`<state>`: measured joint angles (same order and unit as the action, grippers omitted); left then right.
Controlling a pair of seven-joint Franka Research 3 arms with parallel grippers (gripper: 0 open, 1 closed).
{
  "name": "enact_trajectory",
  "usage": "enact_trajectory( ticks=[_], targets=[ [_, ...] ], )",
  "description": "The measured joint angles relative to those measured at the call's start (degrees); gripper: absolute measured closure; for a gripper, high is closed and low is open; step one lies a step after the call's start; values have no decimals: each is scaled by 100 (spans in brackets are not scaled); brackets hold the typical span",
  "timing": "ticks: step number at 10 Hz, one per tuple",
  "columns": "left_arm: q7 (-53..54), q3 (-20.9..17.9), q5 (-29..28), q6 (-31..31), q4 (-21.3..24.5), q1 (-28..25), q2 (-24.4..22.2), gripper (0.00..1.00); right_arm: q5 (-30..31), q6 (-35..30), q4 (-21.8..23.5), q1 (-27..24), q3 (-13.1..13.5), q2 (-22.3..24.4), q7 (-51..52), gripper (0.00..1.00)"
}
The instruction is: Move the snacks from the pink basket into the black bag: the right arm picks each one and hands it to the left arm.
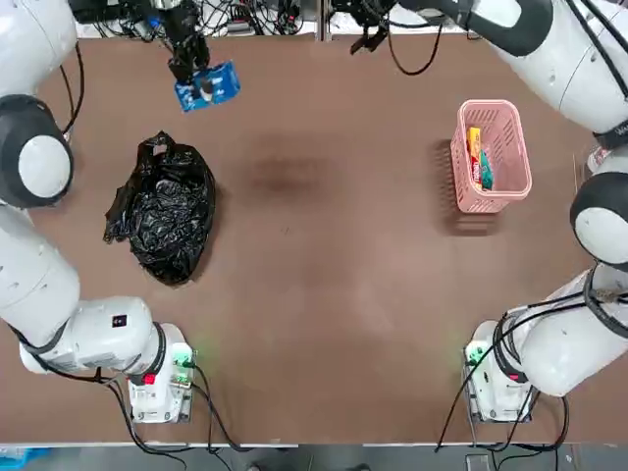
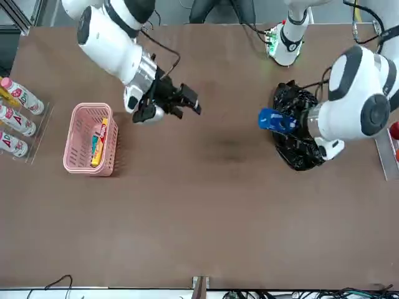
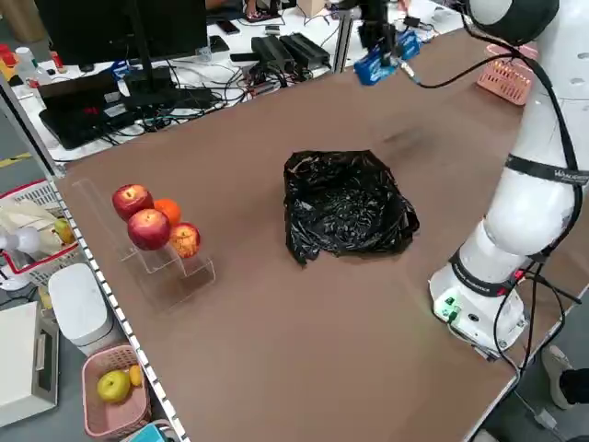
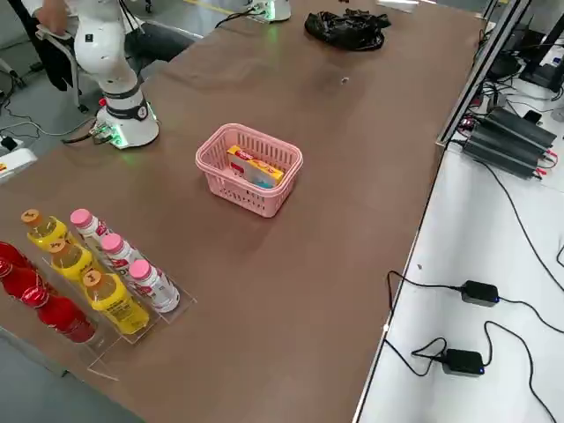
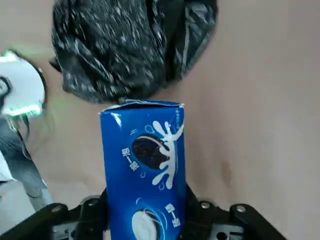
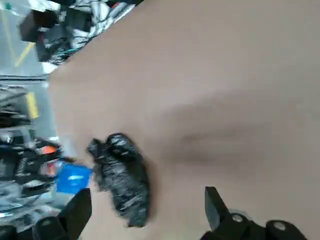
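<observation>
My left gripper (image 1: 192, 77) is raised over the far left of the table, beyond the black bag (image 1: 162, 206), and is shut on the blue snack packet (image 1: 208, 86). In the left wrist view the blue packet (image 5: 145, 165) stands between the fingers, with the wrinkled bag (image 5: 130, 45) above it. Empty and open, my right gripper (image 2: 187, 101) hangs over the far middle of the table, apart from the packet. The pink basket (image 1: 510, 191) sits on the right. A yellow snack (image 1: 474, 147) and a teal snack (image 1: 486, 167) lie inside it.
White and yellow bottles (image 4: 115, 273) stand in a clear rack at the table's right edge. Apples and an orange (image 3: 152, 226) sit in a rack at the left edge. Cables and equipment (image 1: 255, 15) line the far edge.
</observation>
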<state>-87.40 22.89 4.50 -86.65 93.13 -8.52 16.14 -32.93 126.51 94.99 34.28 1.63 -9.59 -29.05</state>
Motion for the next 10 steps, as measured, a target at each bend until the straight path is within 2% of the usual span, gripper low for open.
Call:
enact_trajectory(
  ticks=[2,5,7,10],
  targets=[
    [456,2,-522,-172,644,-287,-22,50,554,-527,-5,-350,20,5,513,0],
    [760,3,-1112,-1371,2020,-764,-228,50,1746,-1282,27,-733,31,47,759,0],
    [862,3,-1474,-2048,2801,-994,-371,50,2394,-1401,419,-885,34,189,770,0],
    [868,5,-1992,-2742,3411,-1275,-426,50,2923,-1715,1091,-1322,40,540,870,0]
  ],
)
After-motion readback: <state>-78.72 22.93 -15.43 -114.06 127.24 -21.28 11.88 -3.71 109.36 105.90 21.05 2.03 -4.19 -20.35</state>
